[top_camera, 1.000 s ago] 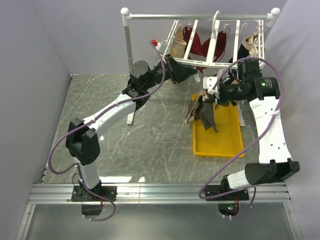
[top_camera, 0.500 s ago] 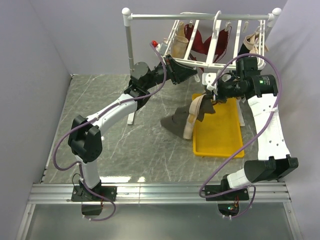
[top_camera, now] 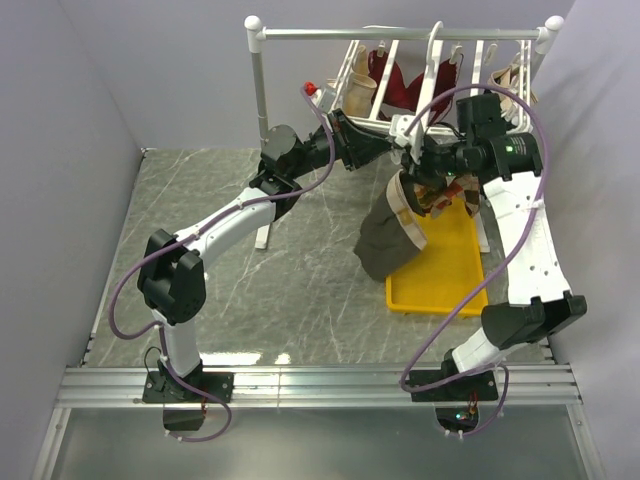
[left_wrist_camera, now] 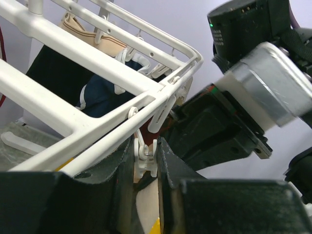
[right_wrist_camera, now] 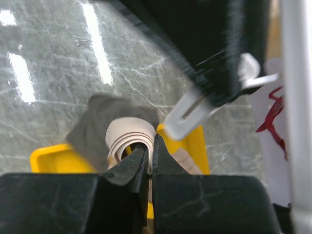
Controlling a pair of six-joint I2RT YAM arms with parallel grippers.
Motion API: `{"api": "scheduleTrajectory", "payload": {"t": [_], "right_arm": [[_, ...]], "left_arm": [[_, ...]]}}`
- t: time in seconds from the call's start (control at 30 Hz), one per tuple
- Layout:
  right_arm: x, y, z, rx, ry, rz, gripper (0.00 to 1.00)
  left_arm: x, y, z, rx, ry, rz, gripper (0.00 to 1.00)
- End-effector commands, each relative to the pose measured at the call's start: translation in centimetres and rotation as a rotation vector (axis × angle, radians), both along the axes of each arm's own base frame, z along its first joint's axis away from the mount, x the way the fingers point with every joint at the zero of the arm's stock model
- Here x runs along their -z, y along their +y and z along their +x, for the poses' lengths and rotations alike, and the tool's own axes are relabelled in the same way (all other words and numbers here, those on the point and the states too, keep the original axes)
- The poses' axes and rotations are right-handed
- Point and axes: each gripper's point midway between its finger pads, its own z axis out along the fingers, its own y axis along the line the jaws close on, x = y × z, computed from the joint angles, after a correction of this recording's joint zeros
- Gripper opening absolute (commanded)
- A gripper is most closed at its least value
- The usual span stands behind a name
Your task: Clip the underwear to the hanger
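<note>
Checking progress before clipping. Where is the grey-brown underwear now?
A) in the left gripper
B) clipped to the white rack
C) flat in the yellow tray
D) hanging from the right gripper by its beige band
D: the right gripper is shut on the beige band of the underwear, which dangles from it; the left gripper pinches a hanger clip.

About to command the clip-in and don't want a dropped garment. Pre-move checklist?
1. Right jaws shut on the underwear band: ok.
2. Left jaws grip a clip on the hanger: ok.
3. Clip mouth open: cannot tell.
4. Band inside the clip: not ok, they sit apart in the right wrist view.
5. Underwear hanging free of the tray: cannot tell.
</note>
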Motion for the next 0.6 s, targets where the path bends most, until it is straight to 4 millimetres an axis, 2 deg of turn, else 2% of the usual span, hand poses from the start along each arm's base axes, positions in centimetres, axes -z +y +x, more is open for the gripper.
{"api": "scheduleTrajectory", "payload": {"t": [0.0, 0.13, 0.37, 0.57], "right_arm": [[-1.1, 0.0, 1.5, 0.129, 0.025, 0.022, 0.00], [-0.5, -0.2, 2.3, 0.230, 0.091, 0.023, 0.00], [-0.8, -0.2, 2.6, 0.315, 0.122, 0.039, 0.00], [-1.8, -0.1, 2.5, 0.362, 0.140, 0.089, 0.00]], "left_arm": [[2.8, -1.8, -4.8, 0.230, -0.025, 0.099, 0.00], [3.4, -1.8, -4.7, 0.210, -0.056, 0.116, 0.00], [3.6, -1.6, -4.9, 0.203, -0.120, 0.121, 0.00], [3.9, -1.6, -4.9, 0.211, -0.145, 0.129, 0.00]]}}
